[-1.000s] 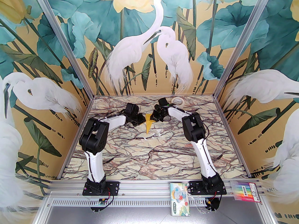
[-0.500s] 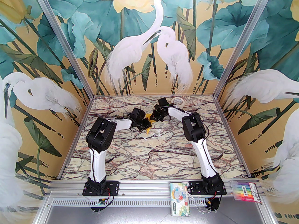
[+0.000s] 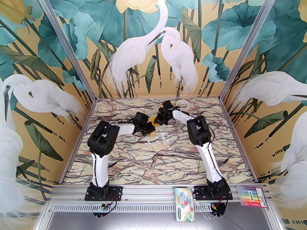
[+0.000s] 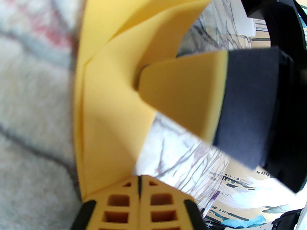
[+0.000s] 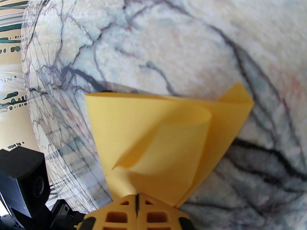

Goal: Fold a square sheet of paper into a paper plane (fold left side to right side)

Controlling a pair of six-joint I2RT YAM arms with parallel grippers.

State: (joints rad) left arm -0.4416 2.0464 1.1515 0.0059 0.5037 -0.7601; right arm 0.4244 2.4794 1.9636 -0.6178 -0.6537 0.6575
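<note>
Left gripper (image 4: 139, 180) and right gripper (image 5: 137, 196), jaws pressed together, each pinch the paper plane (image 5: 156, 133) as I watch remotely: thin matte yellow paper, creased and layered, its loose flaps curling into soft cones. It sits between the two sets of gridded yellow fingers (image 5: 102, 212), toward the far middle of the veined, marble-patterned table (image 3: 153, 157).

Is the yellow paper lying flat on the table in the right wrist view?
No: the yellow paper curls upward in loose layers, pinched in the shut right gripper.
</note>
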